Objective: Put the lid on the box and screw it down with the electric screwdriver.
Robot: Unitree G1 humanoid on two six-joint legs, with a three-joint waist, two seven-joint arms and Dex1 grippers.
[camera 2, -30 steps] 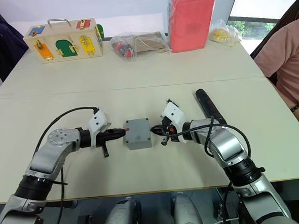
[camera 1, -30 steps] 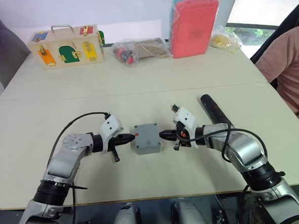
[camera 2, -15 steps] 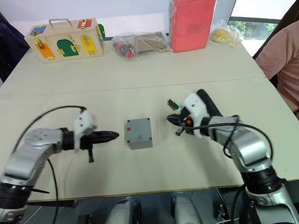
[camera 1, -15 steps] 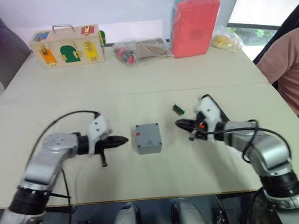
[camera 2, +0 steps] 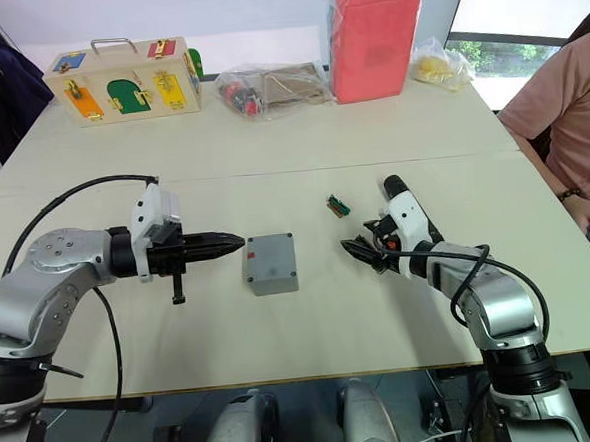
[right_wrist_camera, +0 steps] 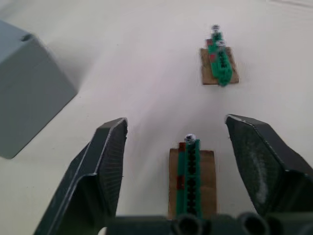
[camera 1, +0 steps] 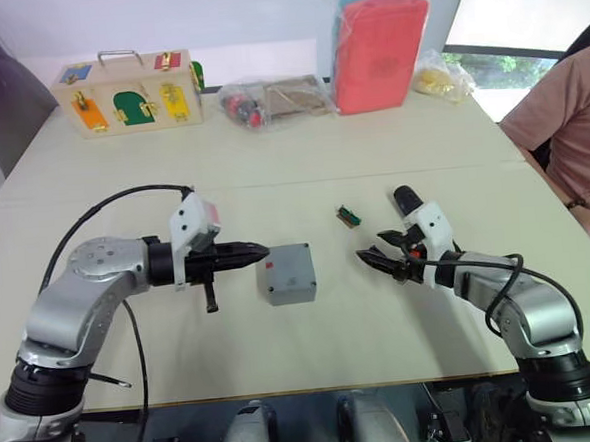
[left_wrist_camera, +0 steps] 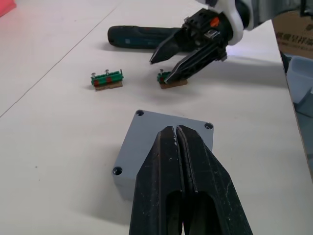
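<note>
Head views: lid on box [camera 1: 289, 272], both grippers empty, screws unpicked.
We find the box mid-table with its lid [camera 2: 271, 260] seated flush; the left gripper [camera 1: 258, 251] sits just beside the box's left edge, the right gripper [camera 1: 370, 259] stands apart to its right, and the screwdriver [camera 1: 407, 200] lies behind the right wrist. Left wrist view: we note the left fingers [left_wrist_camera: 166, 161] pressed together on nothing, tips over the lid; a forward nudge could slide the box or shift the loose lid off its screw holes. Right wrist view: we note the right fingers [right_wrist_camera: 105, 161] spread wide, straddling one green connector [right_wrist_camera: 190, 171], a second connector [right_wrist_camera: 219, 66] beyond; closing here risks a skewed pinch that flicks the small piece away, and the screwdriver could roll if the wrist brushes it.
</note>
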